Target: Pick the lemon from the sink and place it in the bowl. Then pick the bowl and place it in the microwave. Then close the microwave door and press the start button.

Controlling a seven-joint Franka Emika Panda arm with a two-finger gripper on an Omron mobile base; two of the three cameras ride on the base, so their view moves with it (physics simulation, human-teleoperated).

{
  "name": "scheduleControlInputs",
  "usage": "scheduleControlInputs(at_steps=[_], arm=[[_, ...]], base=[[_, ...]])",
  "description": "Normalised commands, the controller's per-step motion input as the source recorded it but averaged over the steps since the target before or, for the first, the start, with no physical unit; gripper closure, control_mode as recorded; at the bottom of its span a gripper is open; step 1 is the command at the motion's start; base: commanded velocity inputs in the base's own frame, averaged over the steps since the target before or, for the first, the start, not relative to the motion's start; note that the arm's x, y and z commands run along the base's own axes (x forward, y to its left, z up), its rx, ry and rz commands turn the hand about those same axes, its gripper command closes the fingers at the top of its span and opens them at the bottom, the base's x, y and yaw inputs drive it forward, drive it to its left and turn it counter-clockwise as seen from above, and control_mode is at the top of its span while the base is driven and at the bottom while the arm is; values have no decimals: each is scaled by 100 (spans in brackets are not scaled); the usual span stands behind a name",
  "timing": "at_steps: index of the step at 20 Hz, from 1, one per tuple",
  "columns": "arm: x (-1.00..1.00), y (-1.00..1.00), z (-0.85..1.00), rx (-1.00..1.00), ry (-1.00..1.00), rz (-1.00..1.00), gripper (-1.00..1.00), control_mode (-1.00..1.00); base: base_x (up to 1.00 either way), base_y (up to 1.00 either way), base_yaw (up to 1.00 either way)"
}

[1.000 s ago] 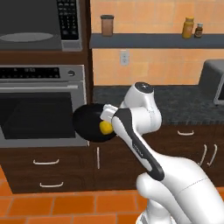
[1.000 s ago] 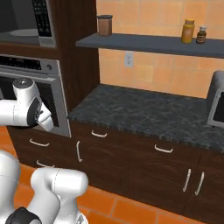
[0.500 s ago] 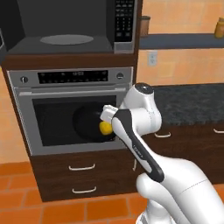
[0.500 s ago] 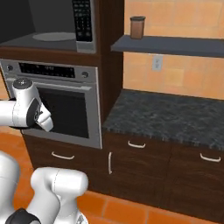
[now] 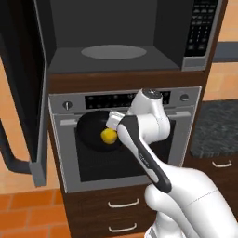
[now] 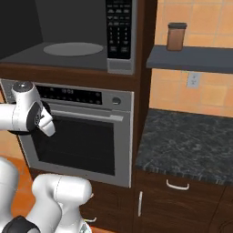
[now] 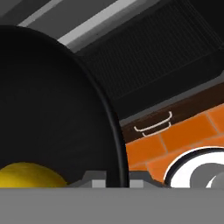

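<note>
The pincer [image 7: 107,177] is clenched on the rim of the bowl [image 5: 95,131], one finger inside the rim and one outside, as the hand view shows at its lower edge. There is one bowl, one lemon [image 5: 109,136], one microwave [image 5: 125,42] with one turntable [image 5: 113,51], one microwave door [image 5: 21,88], one oven [image 5: 125,139] and one jar [image 6: 176,36] on one shelf [image 6: 195,59]. Compared with the pictures half a second and one second earlier, both base views have shifted: the microwave and oven now sit larger and more central, and the counter [image 6: 186,143] has slid to the right, so the base has driven; the bowl's place against the arm is unchanged. The bowl hangs in front of the oven's glass window, below the open microwave cavity, held at its right side. The lemon lies inside the bowl, close to the gripped rim, just beside the pincer; in the hand view it shows as a yellow patch [image 7: 30,175] at the bowl's low inner side. The microwave door stands swung open at the left.
</note>
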Motion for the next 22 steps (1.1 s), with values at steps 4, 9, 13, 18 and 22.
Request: scheduleControlInputs(at_steps=[4,9,13,18,22], arm=[[0,0,0,0,0,0,100,100],[0,0,0,0,0,0,100,100],[0,0,0,0,0,0,100,100],[-12,1,-4,0,0,-1,100,-100],[-70,0,2,11,0,-3,100,-100]], base=[[54,1,-18],[9,4,-9],[0,0,-1],[-5,0,-1],[0,0,0]])
